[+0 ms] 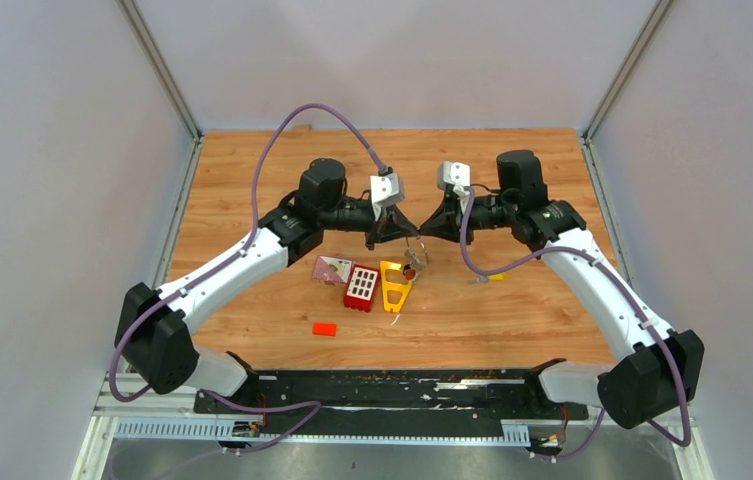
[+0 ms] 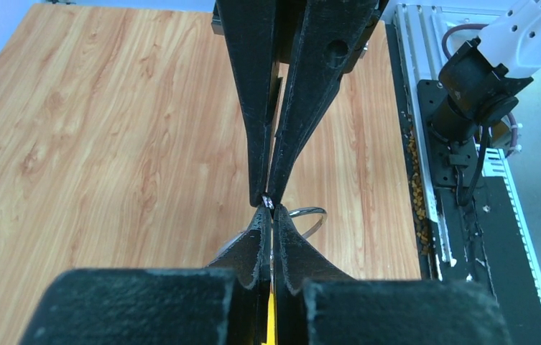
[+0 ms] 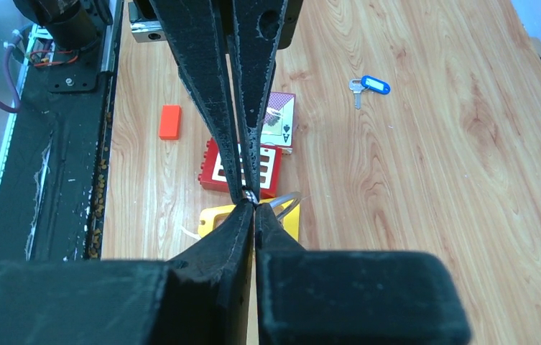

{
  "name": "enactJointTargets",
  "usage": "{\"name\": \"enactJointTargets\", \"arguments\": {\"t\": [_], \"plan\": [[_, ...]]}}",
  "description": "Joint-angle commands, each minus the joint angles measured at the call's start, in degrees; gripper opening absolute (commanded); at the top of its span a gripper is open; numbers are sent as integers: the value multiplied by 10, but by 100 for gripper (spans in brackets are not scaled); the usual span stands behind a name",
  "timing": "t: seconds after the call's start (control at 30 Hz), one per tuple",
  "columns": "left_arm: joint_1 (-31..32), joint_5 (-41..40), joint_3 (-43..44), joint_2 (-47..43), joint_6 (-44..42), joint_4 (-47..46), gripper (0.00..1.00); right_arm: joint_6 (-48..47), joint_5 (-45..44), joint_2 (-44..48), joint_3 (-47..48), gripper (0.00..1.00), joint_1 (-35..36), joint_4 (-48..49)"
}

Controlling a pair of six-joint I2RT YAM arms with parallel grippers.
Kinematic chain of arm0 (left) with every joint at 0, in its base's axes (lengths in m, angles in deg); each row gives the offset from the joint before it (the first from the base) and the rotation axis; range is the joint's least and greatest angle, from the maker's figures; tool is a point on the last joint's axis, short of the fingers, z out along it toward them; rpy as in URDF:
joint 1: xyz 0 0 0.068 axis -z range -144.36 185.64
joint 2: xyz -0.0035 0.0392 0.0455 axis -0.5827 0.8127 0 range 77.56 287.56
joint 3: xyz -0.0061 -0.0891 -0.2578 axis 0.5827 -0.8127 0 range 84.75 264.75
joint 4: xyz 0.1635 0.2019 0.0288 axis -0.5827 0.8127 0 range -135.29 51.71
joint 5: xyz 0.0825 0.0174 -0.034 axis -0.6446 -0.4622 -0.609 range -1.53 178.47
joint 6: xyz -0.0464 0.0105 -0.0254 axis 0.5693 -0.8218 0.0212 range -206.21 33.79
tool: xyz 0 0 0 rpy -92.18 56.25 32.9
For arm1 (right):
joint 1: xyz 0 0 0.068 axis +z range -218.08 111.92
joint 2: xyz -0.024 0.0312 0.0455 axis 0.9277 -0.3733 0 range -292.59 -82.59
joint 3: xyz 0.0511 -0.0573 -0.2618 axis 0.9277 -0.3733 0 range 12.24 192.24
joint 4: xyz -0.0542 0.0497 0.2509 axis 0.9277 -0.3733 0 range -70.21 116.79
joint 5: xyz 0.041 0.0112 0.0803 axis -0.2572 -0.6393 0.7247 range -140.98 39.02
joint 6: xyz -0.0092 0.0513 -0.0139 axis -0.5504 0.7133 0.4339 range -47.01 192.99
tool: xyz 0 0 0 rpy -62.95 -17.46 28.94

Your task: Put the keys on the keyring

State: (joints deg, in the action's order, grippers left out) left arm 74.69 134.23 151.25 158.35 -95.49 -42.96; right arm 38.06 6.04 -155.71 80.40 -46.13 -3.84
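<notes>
The left fingers (image 2: 249, 248) and the right fingers (image 2: 253, 108) meet tip to tip, each pair pressed together. Both look clamped on the same short stretch of the keyring (image 2: 312, 214). A bright fleck of wire shows exactly where the four tips converge, and the rest of the loop curves out to one side. The ring hangs in the air over the wide end of the yellow frame (image 1: 393, 285), clear of the table (image 1: 252, 180).

The keyring is a thin round loop of smooth silver wire. I judge it light, springy-stiff and slippery, likely to twist or squirt out of a point grip. It is best pinched flat across the wire, with the split end left free to be pried open.

The blue-headed key (image 3: 368, 85) lies flat, well apart from the frame on the side away from the arm bases. It should be light and rigid, and its plastic tab is the easier place to grip. A small thing with a yellow end (image 1: 488, 277) lies to the frame's right and may be another key, but it is too small to tell.

The frame is glossy plastic and triangular. Just beside it on the left is a red block (image 1: 360, 286) with white squares, and beyond that a playing card (image 3: 279, 119). An orange block (image 1: 324, 328) sits nearer the bases. The table is wood-grain.
</notes>
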Motion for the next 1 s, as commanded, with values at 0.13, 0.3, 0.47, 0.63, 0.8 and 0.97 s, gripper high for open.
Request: {"name": "enactJointTargets", "arguments": {"t": [0.13, 0.3, 0.47, 0.63, 0.8, 0.97], "plan": [[3, -1, 26, -23, -66, 29, 0, -85, 23, 33, 7, 19, 3, -63], [4, 10, 33, -21, -80, 41, 0, -102, 38, 32, 10, 24, 3, -90], [3, 35, 33, -24, -93, 48, 0, -100, 30, 30, 5, 28, 3, -85], [3, 78, 28, -43, -130, 73, 0, -89, 45, 30, -11, 39, 3, -70], [3, 120, 17, -56, -150, 86, 0, -77, 69, 22, -17, 43, 4, -59], [4, 125, 3, -64, -129, 60, 0, -53, 111, 12, -25, 43, 8, -41]]}}
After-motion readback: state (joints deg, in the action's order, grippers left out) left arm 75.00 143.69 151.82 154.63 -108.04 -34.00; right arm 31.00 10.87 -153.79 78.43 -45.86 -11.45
